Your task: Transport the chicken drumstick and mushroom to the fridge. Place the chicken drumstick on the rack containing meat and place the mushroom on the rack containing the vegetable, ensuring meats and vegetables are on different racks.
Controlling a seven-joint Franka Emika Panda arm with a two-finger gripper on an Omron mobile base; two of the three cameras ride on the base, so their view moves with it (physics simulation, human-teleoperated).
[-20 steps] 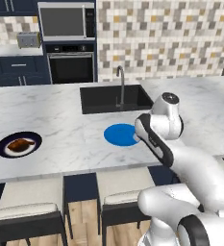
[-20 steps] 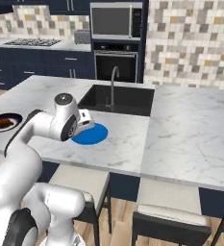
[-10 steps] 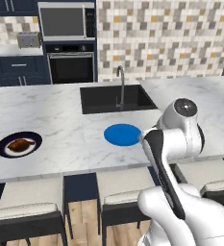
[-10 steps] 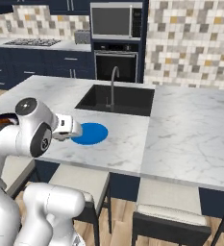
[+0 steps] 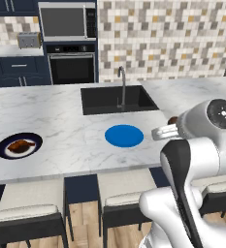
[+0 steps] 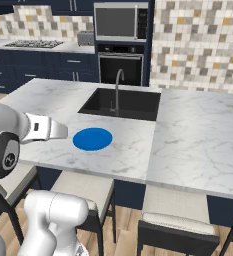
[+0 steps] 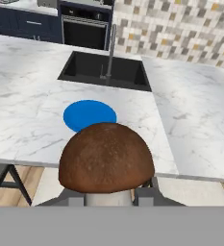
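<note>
Mushroom [image 7: 106, 158] stands stem-down, brown cap up, its stem clamped between the gripper [image 7: 108, 196] jaws above the counter [image 7: 195, 120].

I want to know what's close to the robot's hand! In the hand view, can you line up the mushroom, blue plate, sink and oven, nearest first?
1. Mushroom: held in the gripper, right at the fingertips.
2. Blue plate: on the counter just beyond the mushroom.
3. Sink: farther back in the counter, behind the plate.
4. Oven: farthest, against the back wall.

Mushroom [image 7: 106, 156] cap partly hides pincer [image 7: 107, 196] fingertips; stem partly visible.
</note>
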